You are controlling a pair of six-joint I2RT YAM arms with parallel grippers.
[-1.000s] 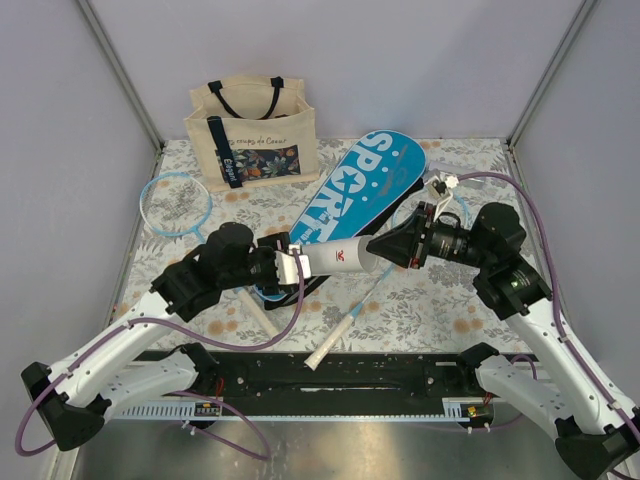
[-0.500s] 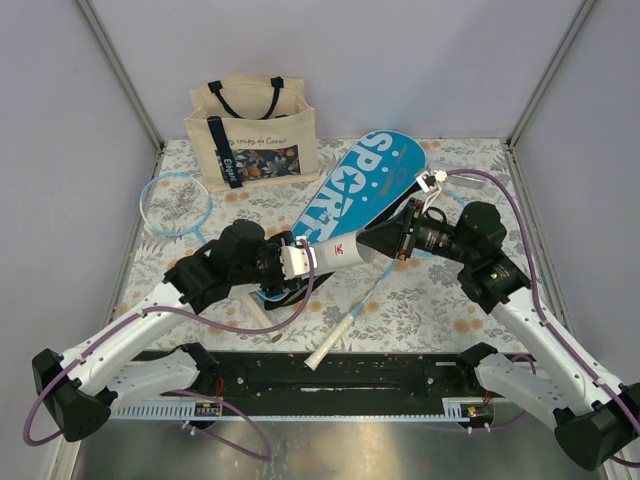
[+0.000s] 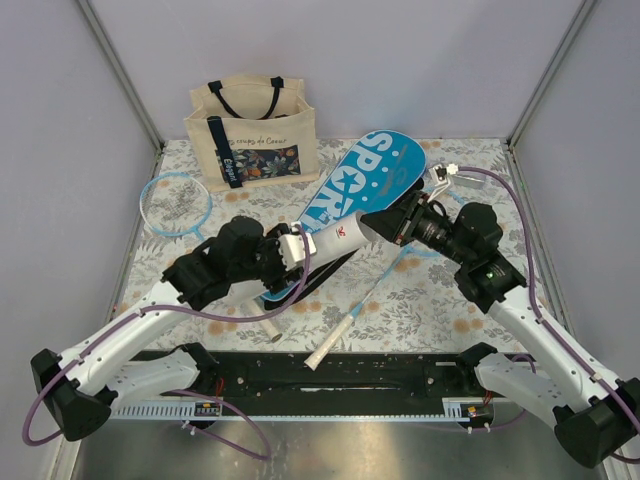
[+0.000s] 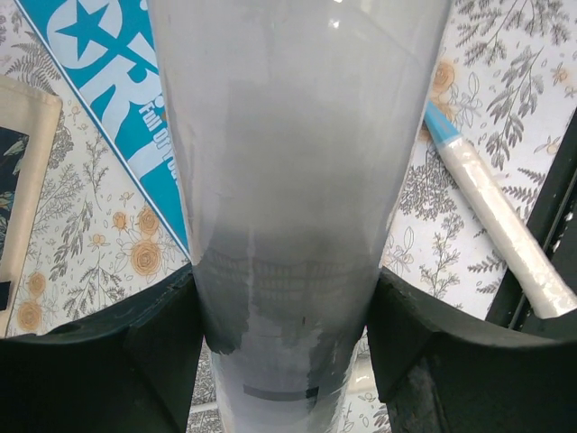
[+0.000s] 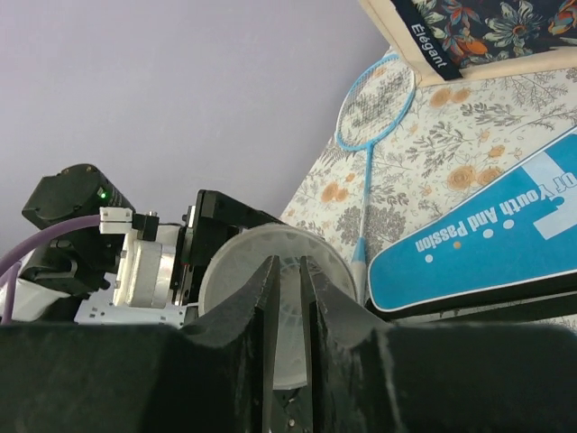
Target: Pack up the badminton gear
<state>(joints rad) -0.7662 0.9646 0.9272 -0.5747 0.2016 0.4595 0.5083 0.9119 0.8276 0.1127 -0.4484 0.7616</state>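
Both arms are carrying the white cylindrical tube (image 3: pixel 338 238) farther back than 1 second ago; it is now sitting over the narrow end of the blue racket-shaped case lettered SPORT (image 3: pixel 372 172). The left gripper (image 3: pixel 300 248) is clamping the middle of the tube between its 2 fingers. The right gripper (image 3: pixel 374 226) is meeting 1 end of the tube with jaws nearly together; whether it is pinching anything cannot be told. 1 slim light-blue racket (image 3: pixel 175 203) is lying beside the beige canvas tote (image 3: pixel 252 135), and a second racket (image 3: pixel 330 342) is lying nearer the arm bases.

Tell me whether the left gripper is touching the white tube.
Touching. The left wrist view shows the left gripper with both fingers pressed against opposite sides of the white tube, no gap visible.
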